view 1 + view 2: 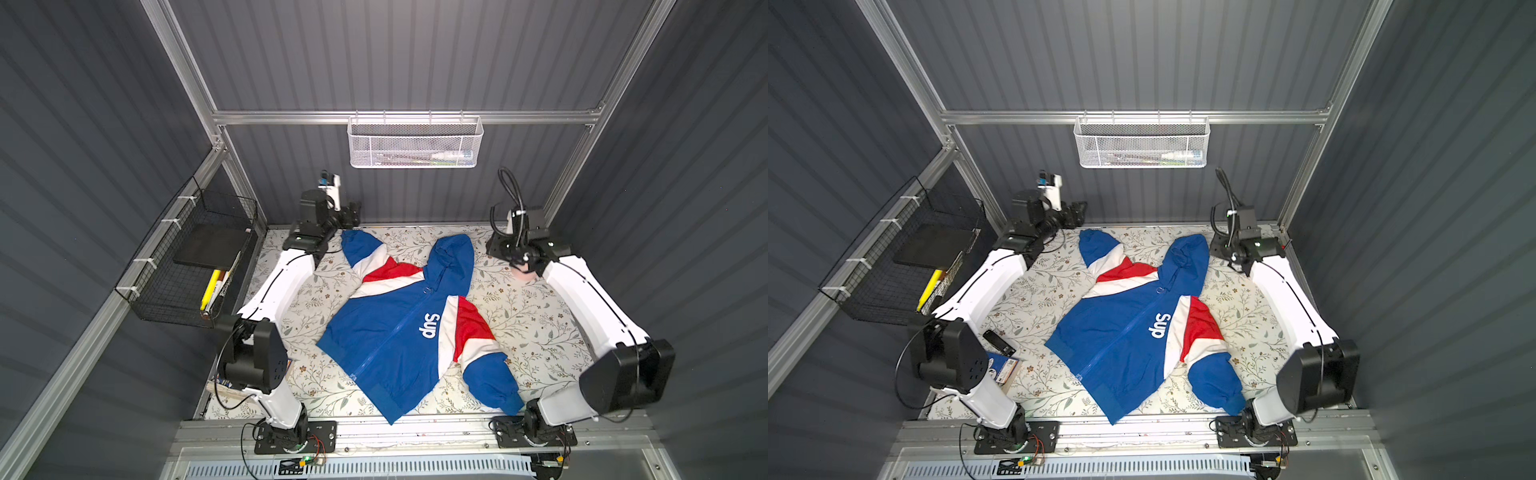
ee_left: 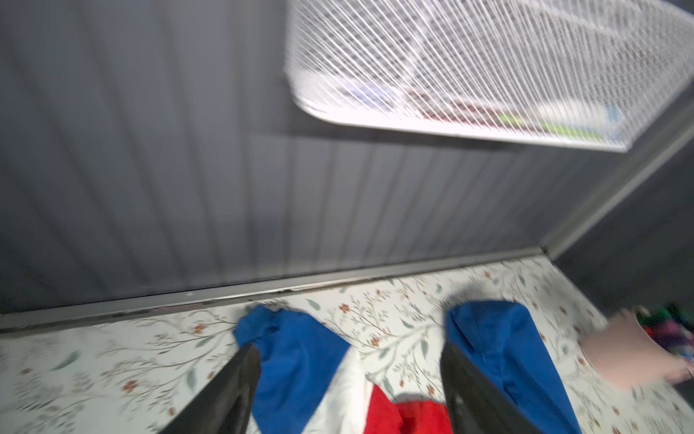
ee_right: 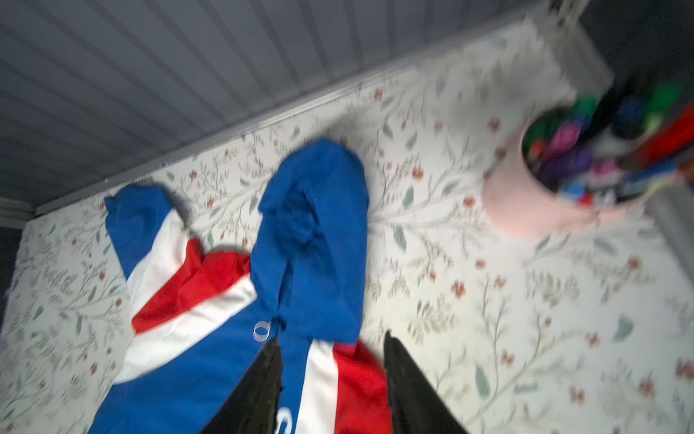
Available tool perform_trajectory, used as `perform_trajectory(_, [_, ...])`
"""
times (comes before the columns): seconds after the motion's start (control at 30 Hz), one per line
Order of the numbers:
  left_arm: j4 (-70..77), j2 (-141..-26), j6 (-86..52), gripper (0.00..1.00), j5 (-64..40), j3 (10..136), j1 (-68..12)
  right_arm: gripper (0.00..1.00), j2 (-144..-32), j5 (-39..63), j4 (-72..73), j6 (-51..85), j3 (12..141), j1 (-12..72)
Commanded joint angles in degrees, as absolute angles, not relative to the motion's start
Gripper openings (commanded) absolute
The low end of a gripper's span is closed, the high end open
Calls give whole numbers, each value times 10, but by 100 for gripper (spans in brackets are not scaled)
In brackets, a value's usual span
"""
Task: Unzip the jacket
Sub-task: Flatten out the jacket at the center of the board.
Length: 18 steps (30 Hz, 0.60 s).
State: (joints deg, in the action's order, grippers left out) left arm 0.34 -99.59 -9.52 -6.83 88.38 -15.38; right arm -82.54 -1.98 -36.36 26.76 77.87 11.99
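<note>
Blue fabric, zipped right up: the jacket [image 1: 399,328] lies flat in the middle of the bench [image 1: 540,316], hood [image 1: 453,257] toward the far edge. The left gripper [image 2: 349,353] and right gripper [image 3: 332,338] hang at the far corners, fingers spread, empty. We judge the approach pending; next we must pinch the ring pull [image 3: 261,332].

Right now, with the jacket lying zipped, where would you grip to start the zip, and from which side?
Probably the ring pull at the collar of the jacket, pinched across its loop. Come from above on the hood side: the ring lies flat and the zip runs away toward the hem.
</note>
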Motion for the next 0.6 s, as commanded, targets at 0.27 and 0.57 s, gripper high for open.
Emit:
perform_trajectory(0.27, [-46, -1298, -97, 35, -138, 1052, -174, 23, -646, 25, -385, 414, 506, 244])
perform_trajectory(0.57, [-58, -1356, -109, 26, -118, 1049, -174, 15, -679, 23, -383, 415, 470, 246])
